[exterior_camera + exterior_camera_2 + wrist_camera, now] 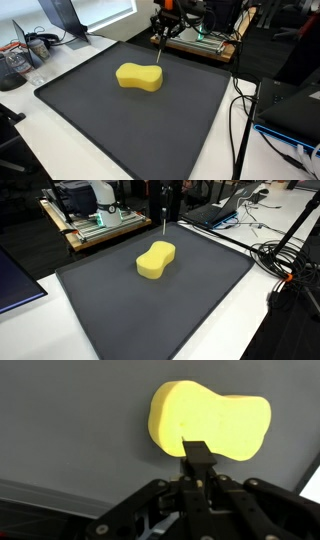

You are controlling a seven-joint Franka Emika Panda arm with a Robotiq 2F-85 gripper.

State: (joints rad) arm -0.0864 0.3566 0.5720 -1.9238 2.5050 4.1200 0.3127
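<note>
A dark grey mat (150, 130) with a raised rim covers most of the white surface (60, 150), as both exterior views show. Beyond its far edge, a wooden platform (85, 238) carries green-lit equipment (100, 220), and an open laptop (225, 210) sits near a tangle of black cables (285, 265). In an exterior view, small clutter (25, 55) lies by one corner of the mat, and another dark laptop (290, 110) rests off its side.

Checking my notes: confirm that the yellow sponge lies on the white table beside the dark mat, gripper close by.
Not quite: the yellow sponge lies on the dark mat, not on the white table beside it, as both exterior views show. The gripper is close by.
</note>
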